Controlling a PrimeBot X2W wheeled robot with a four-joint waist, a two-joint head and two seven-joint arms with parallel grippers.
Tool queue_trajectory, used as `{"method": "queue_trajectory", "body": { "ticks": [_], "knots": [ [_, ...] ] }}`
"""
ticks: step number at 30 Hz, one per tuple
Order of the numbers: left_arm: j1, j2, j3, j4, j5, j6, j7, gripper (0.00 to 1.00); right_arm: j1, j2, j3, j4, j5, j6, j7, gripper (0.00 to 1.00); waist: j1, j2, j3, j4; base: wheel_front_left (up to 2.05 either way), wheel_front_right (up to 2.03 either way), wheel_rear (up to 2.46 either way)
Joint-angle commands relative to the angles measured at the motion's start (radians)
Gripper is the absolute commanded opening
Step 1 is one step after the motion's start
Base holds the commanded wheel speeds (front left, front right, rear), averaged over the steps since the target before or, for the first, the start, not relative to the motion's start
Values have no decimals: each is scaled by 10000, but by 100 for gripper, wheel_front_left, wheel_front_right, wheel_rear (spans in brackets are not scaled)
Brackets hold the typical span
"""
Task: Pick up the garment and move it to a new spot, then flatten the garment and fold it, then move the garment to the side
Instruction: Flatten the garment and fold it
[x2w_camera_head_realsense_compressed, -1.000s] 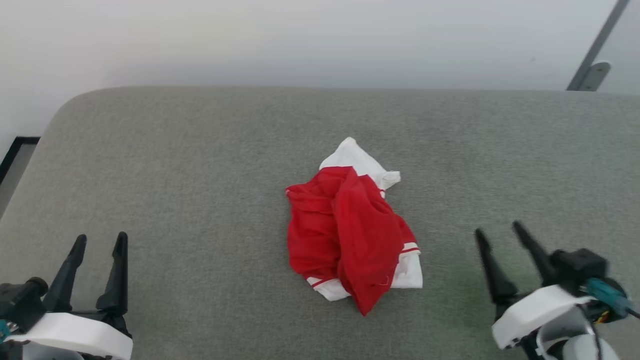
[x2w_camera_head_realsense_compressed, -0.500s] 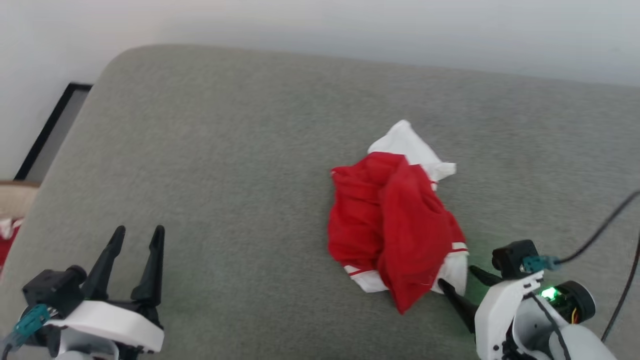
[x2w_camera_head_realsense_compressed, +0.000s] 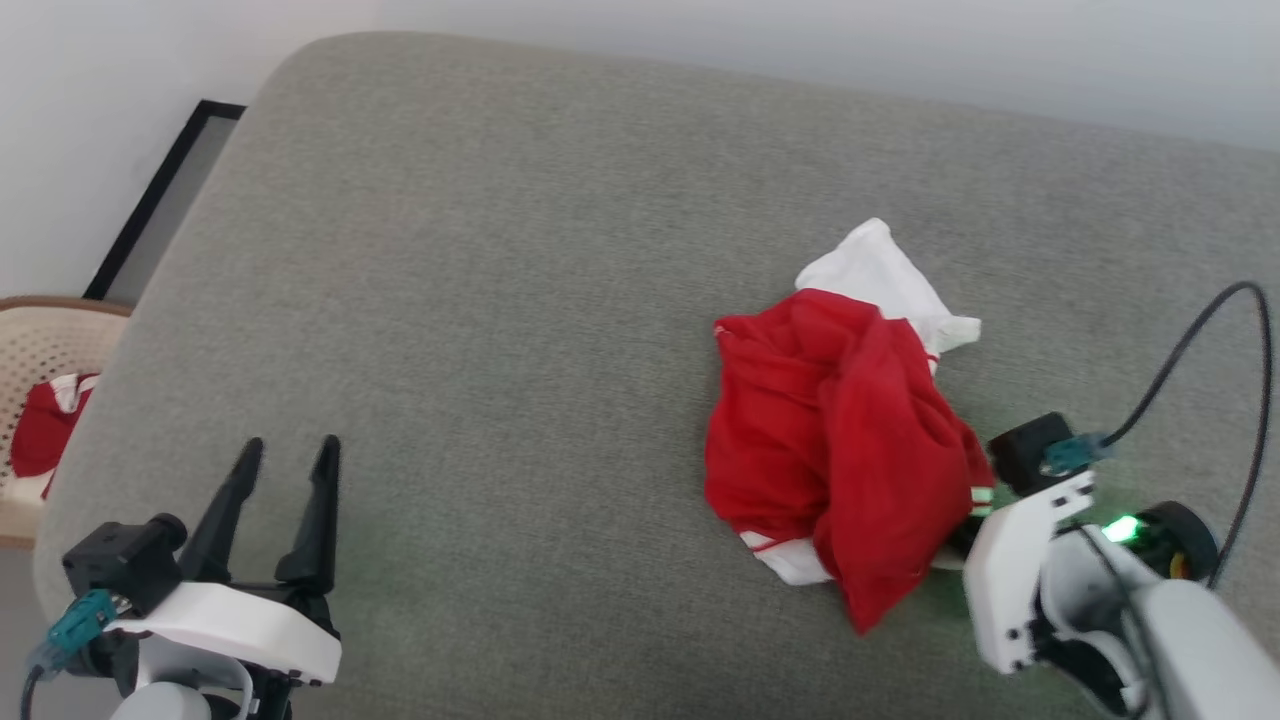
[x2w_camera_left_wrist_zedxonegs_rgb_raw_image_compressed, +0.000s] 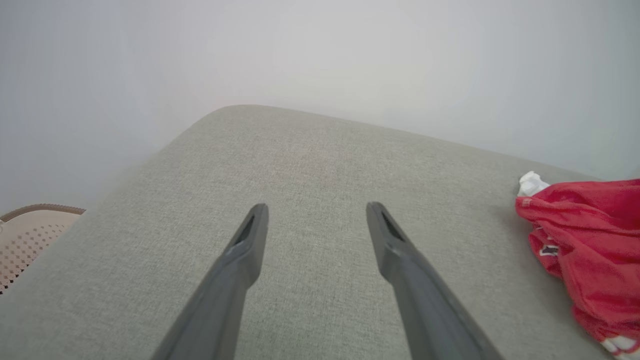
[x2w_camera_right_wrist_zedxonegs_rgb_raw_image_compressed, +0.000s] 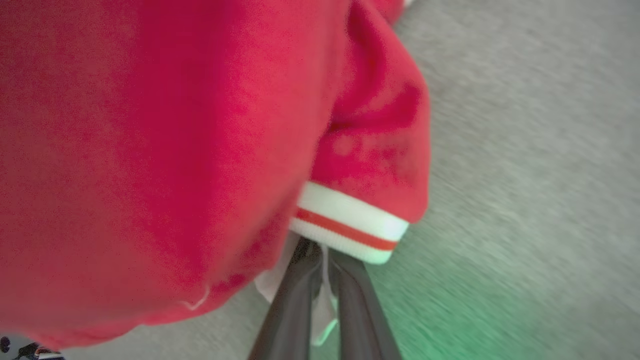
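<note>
Grey upholstered cushion (x2w_camera_head_realsense_compressed: 480, 260) is spreading under a pale wall (x2w_camera_head_realsense_compressed: 700, 40), with a woven basket (x2w_camera_head_realsense_compressed: 40, 350) standing off its left edge and holding other red cloth. On the cushion's right half the garment (x2w_camera_head_realsense_compressed: 840, 450) is lying in a crumpled heap, its red body bunching on top and one white sleeve poking out at the far side. The left gripper (x2w_camera_head_realsense_compressed: 290, 445) is hovering over bare cushion, well apart from the heap, with its fingers (x2w_camera_left_wrist_zedxonegs_rgb_raw_image_compressed: 240, 260) spreading wide and carrying nothing. The right gripper (x2w_camera_right_wrist_zedxonegs_rgb_raw_image_compressed: 322, 252) is pressing in at the heap's near right edge, its two fingers drawn together and pinching a thin fold of white cloth just below the striped band (x2w_camera_right_wrist_zedxonegs_rgb_raw_image_compressed: 350, 225). The main risk is lying in that bite: it seems to be catching only a sliver of sleeve near the fingertips, so soft fabric may be sliding free once the arm is lifting and the weight of the heap is pulling on it. With a single corner hold, the rest is likely to be trailing across the cushion and landing bunched again, making the flattening harder.
</note>
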Motion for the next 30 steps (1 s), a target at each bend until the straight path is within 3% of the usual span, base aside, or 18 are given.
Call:
{"method": "queue_trajectory", "body": {
  "ticks": [1, 6, 10, 15, 20, 21, 22, 23, 24, 30],
  "knots": [
    [-25, 20, 77, 37, 90, -28, -68, 100, 302, -266, -174, 109, 62, -78, 310, 0, 0, 0, -14, -94, 0, 0, 0],
    [101, -46, 311, 30, 196, -108, -63, 100, 449, -981, -1182, -1112, 229, -64, 963, 0, 0, 0, 1, -428, 0, 0, 0],
    [-48, -113, 395, 66, 325, -213, -62, 100, 858, -1636, -2641, -1790, 333, -63, 1620, 0, 0, 0, 90, -654, 0, 0, 0],
    [-237, -174, 360, 191, 411, -349, -62, 100, 906, -1774, -3750, -1227, 213, -63, 1684, 0, 0, 0, 208, -728, 0, 0, 0],
    [-453, -208, 275, 387, 435, -469, -63, 100, 577, -1618, -3845, -185, 258, -63, 1470, 0, 0, 0, 317, -717, 0, 0, 0],
    [-506, -197, 253, 413, 428, -498, -43, 100, 476, -1561, -3812, -49, 266, -63, 1385, 10, 0, 0, 327, -731, 0, 0, 0],
    [-570, -169, 214, 443, 442, -513, 9, 100, 385, -1517, -3784, 128, 258, -55, 1373, 33, 0, 0, 333, -747, 0, 0, 0],
    [-642, -140, 185, 471, 448, -546, 73, 100, 293, -1482, -3734, 221, 226, -45, 1327, 78, 0, 0, 329, -766, 0, 0, 0],
    [-710, -98, 160, 463, 429, -576, 153, 100, 166, -1433, -3709, 263, 172, -43, 1273, 100, 0, 0, 315, -803, 0, 0, 0],
    [-1216, 249, 27, 128, 165, -687, 1186, 100, -255, -1411, -3625, 2, 255, -42, 899, 100, 0, 0, 174, -1240, 0, 0, 0]
  ]
}}
